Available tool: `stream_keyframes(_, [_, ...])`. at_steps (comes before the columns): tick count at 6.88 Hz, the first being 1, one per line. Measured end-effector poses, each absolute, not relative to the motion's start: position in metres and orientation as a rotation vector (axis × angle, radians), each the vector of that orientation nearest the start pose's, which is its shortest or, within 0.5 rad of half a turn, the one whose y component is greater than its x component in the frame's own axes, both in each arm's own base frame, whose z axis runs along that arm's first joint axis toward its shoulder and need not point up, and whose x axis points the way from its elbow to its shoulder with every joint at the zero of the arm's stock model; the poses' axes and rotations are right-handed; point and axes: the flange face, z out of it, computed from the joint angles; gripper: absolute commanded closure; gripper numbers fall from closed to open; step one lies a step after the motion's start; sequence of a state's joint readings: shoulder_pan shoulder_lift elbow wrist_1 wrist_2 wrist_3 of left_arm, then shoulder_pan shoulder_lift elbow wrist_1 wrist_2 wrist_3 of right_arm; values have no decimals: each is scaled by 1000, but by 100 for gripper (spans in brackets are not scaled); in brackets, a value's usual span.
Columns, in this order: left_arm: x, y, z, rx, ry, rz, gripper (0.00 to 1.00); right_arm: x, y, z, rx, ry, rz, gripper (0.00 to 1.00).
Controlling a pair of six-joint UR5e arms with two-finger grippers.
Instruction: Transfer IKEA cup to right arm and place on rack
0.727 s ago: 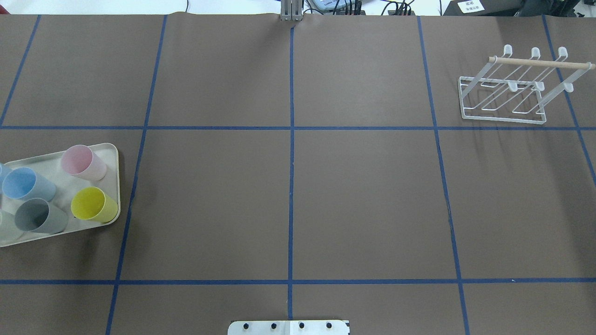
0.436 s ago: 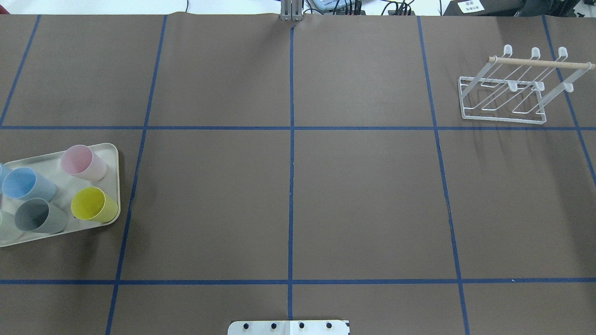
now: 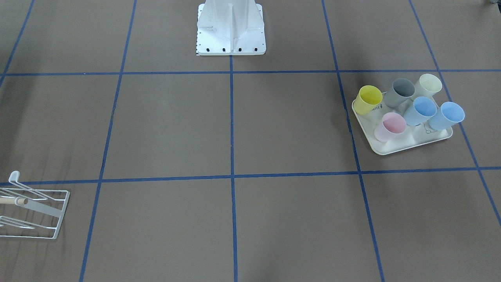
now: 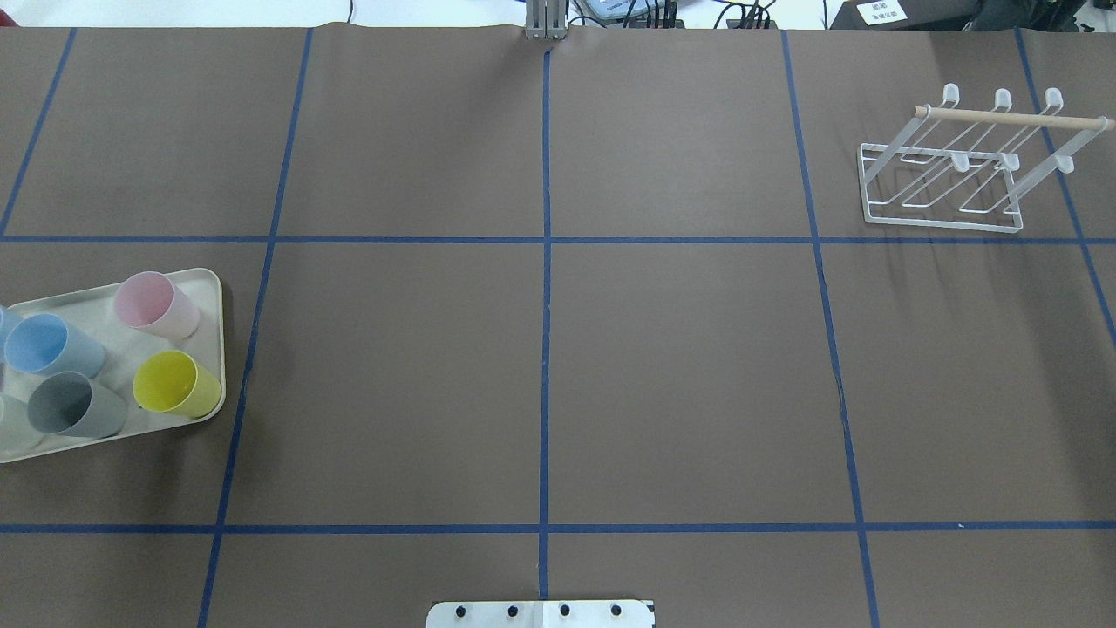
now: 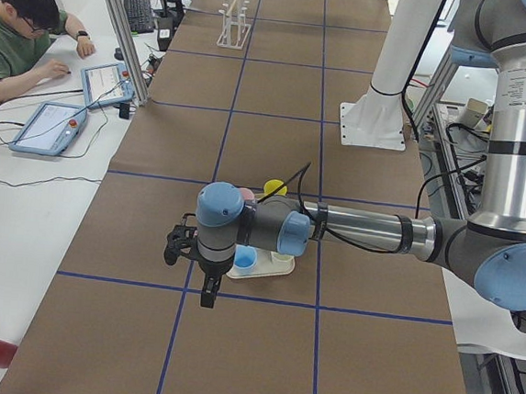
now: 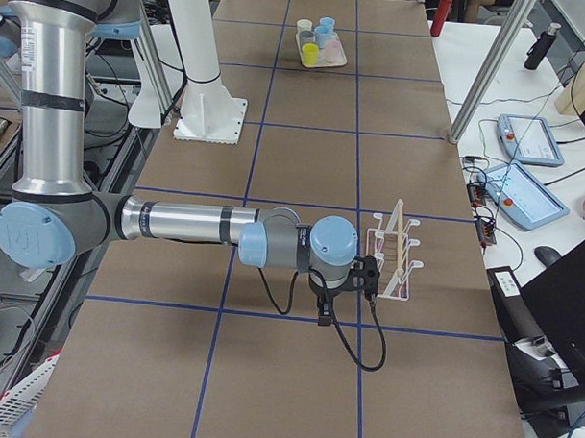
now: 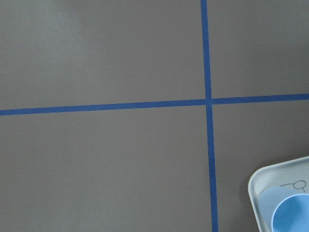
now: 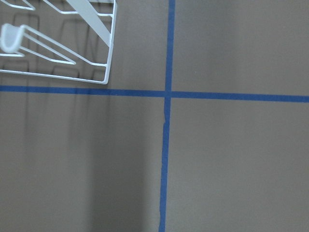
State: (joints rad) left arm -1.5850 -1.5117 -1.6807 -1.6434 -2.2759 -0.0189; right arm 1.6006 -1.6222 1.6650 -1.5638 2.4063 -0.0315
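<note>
Several IKEA cups stand on a cream tray (image 4: 207,288): pink (image 4: 157,303), yellow (image 4: 174,384), grey (image 4: 70,406) and blue (image 4: 48,344) among them. The front view shows the same cups (image 3: 407,103) at its right. The white wire rack (image 4: 950,174) with a wooden dowel stands at the far right, with no cup on it. My left gripper (image 5: 207,293) hangs over the table beside the tray, in the left side view only. My right gripper (image 6: 323,314) hangs close to the rack (image 6: 392,261), in the right side view only. I cannot tell whether either is open or shut.
Blue tape lines divide the brown table cover into squares. The robot's white base (image 3: 231,31) stands at the table's near-side middle. The left wrist view catches the tray's corner (image 7: 258,181) and a blue cup (image 7: 292,217); the right wrist view catches the rack's corner (image 8: 63,43). A person sits beside the table.
</note>
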Motion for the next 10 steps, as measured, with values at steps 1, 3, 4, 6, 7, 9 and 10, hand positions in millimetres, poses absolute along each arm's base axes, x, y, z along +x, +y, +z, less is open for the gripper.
stream_keyframes(1, [-73, -474, 624, 125, 736, 14, 0, 73, -475, 613, 109, -832, -40, 0])
stream_keyframes(3, [-66, -474, 606, 137, 813, 13, 0, 73, -493, 576, 174, -826, -68, 0])
stream_keyframes(4, [-61, -465, 605, 120, 851, -1, 0, 72, -497, 571, 182, -830, -74, 0])
stream_keyframes(6, [-41, -400, 608, 59, 903, -105, 0, 67, -500, 558, 197, -850, -81, 0])
stream_keyframes(7, [-27, -361, 609, 45, 899, -152, 1, 62, -500, 550, 187, -869, -54, 0])
stream_keyframes(9, [5, -318, 609, 16, 893, -200, 3, 53, -499, 534, 172, -910, -18, 0])
stream_keyframes(10, [20, -315, 609, 10, 872, -211, 3, 50, -499, 529, 171, -918, -13, 0])
